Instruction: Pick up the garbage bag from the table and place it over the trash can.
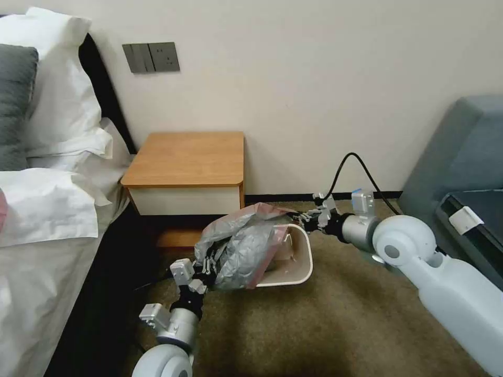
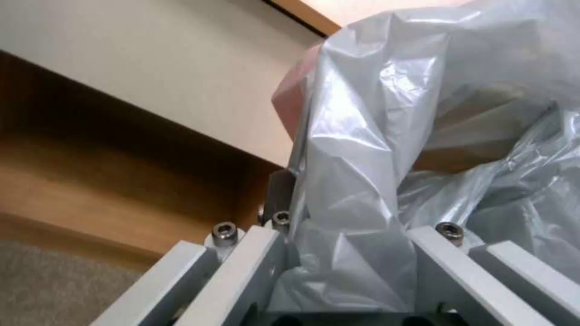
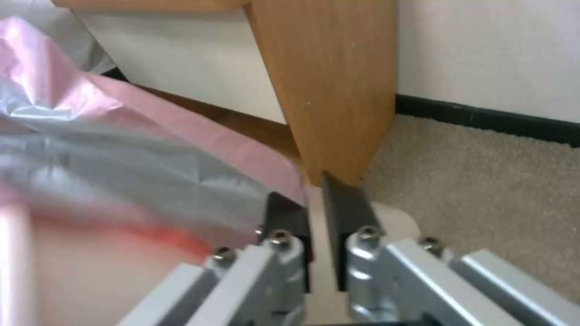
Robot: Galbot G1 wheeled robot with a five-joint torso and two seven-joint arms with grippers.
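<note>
The garbage bag (image 1: 242, 245), crinkled grey plastic with a pinkish rim, is draped over the near-left part of the trash can (image 1: 299, 250), a cream bin that sits tilted on the carpet. My left gripper (image 1: 208, 268) is at the bag's near-left side, shut on a thick bunch of the plastic (image 2: 356, 199); one of its fingers is hidden under the bag. At the bin's far rim, my right gripper (image 1: 307, 217) is slightly open beside the bag's pink edge (image 3: 199, 136). The table (image 1: 186, 157), a wooden nightstand, stands just behind the bin with a bare top.
A bed with white pillows (image 1: 52, 120) lies to the left. A grey sofa (image 1: 461, 152) stands on the right. The wall is close behind the nightstand, and a black cable (image 1: 361, 167) loops above my right wrist. Brown carpet (image 1: 325, 324) lies in front.
</note>
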